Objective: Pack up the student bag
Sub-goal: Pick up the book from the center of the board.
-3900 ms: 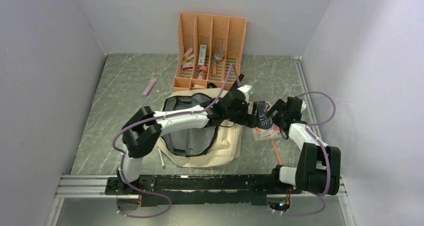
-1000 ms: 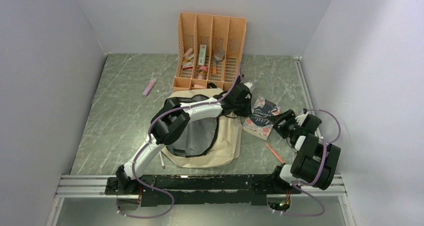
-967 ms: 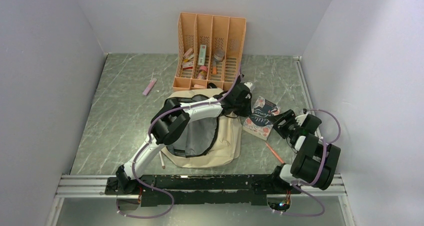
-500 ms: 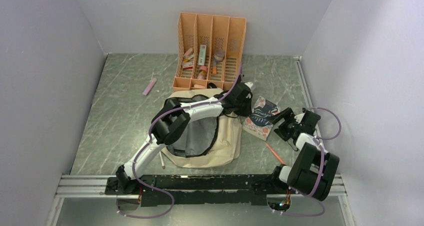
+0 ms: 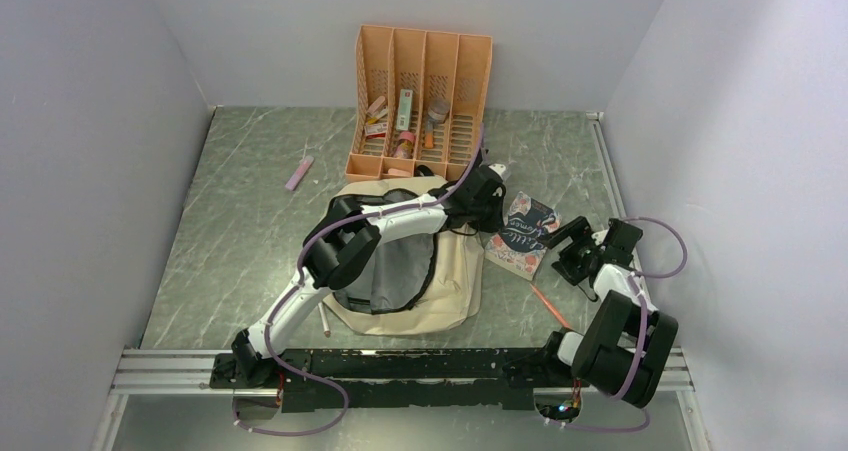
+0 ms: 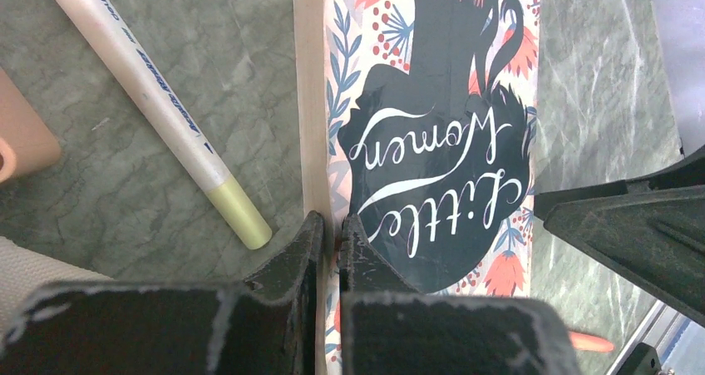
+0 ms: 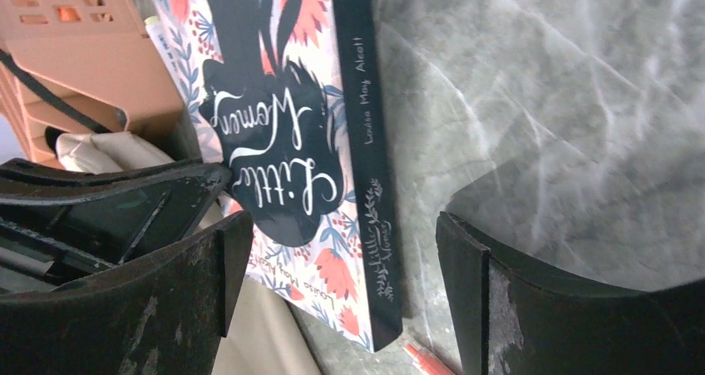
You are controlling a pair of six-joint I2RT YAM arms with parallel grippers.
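We find the bag [image 5: 455,283] lying flat in the middle of the table [image 5: 250,231], mouth open and grey lining showing, with the left arm stretched across it. Just behind the bag stands the organiser [image 5: 420,81], with small items in its slots.

Against the bag's right edge lies the book [image 5: 522,233], cover up (the title reads "Little Women"). We cannot tell whether its near side rests on the bag or only touches it.

The left gripper [image 6: 330,229] has its fingers pressed together, with the tips on the book's bag-side edge where the cover meets the pages. We cannot tell whether they nip the cover. The right gripper [image 7: 341,229] sits on the far side of the book from the bag. Its fingers are wide apart and hold nothing, and the book's spine shows between them.

A white marker [image 6: 150,101] with a yellow-green tip lies on the table beside the book. An orange pencil [image 5: 548,304] lies right of the bag, nearer the arm bases than the book. A pen [image 5: 323,318] lies at the bag's near-left corner, and a pink piece [image 5: 299,172] lies well off to the bag's far left.
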